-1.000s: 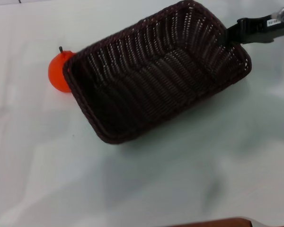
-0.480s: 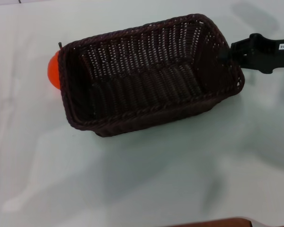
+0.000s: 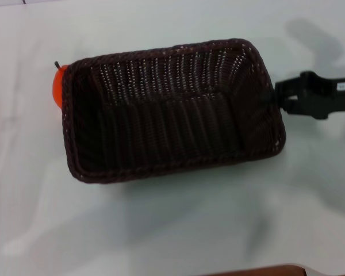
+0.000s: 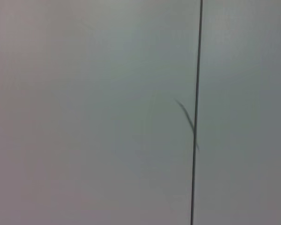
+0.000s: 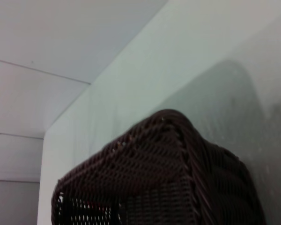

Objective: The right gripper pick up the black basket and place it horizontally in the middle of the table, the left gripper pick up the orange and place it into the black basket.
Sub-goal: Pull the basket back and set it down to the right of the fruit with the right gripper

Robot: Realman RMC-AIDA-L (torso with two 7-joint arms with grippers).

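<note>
The basket (image 3: 169,109) lies lengthwise across the middle of the white tabletop (image 3: 161,230), open side up. The right end effector (image 3: 271,96) grips the rim of its right short wall. Past the far-left corner, the orange (image 3: 58,87) peeks out, mostly hidden by the rim and touching it.
</note>
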